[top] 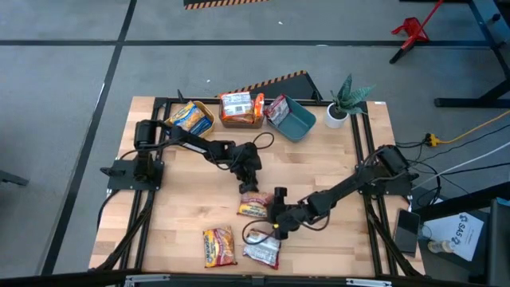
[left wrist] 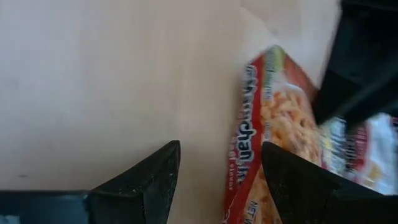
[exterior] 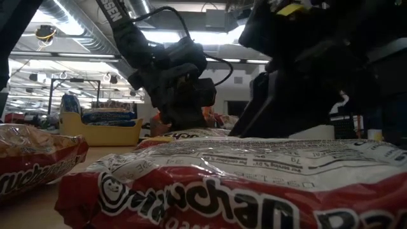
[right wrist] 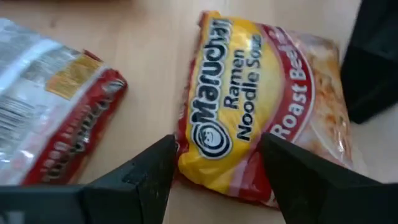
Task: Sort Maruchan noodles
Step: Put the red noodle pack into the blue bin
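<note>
Three Maruchan packets lie flat on the wooden table's near half. A yellow-red Roast Beef packet (top: 255, 208) (right wrist: 261, 106) sits in the middle, a red-yellow one (top: 219, 245) lies nearer and to the left, and a red-silver one (top: 263, 252) (exterior: 241, 184) (right wrist: 56, 118) is at the near edge. My left gripper (top: 249, 182) (left wrist: 217, 180) is open just beyond the far end of the Roast Beef packet (left wrist: 273, 130). My right gripper (top: 277, 217) (right wrist: 217, 168) is open over that packet's near right edge, close to the left gripper.
Along the far edge stand a yellow bin (top: 191, 117) (exterior: 102, 130) holding blue-white packets, a middle bin (top: 241, 109) with packets, and a teal bin (top: 291, 118) with one packet. A small potted plant (top: 344, 102) is at the far right corner. Bare wood lies between the bins and the grippers.
</note>
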